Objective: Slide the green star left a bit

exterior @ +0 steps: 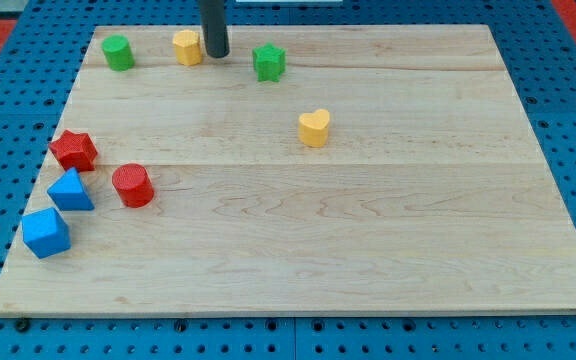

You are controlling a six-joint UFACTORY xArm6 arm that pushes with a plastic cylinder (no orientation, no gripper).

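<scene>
A pale wooden surface (298,230) lies on a blue pegboard, and most of the blocks sit along its edges. The green star (269,62) is close to the top edge, a little left of the middle. It looks like a small, hard, light block — stiff enough to slide as one piece on the smooth wood, but light enough to spin or slip off a push that lands off-centre on one of its points.

There are no jaws on this arm, so nothing opens, closes or holds; the rod only pushes. My tip (215,55) stands near the top edge, just beside the yellow block (188,47) on its right, and apart from the star, which lies to the tip's right. That is the wrong side for a leftward push — I judge the tip must go round to the star's right face and press there, centred on its body.

The room to the star's left is tight, since the yellow block and, further toward the top left corner, the green cylinder (118,52) stand in that line.

Elsewhere: a yellow heart (314,128) lies below the star, toward the middle. By the left edge sit a red star (73,150), a red cylinder (132,186) and two blue blocks (71,190) (46,232).
</scene>
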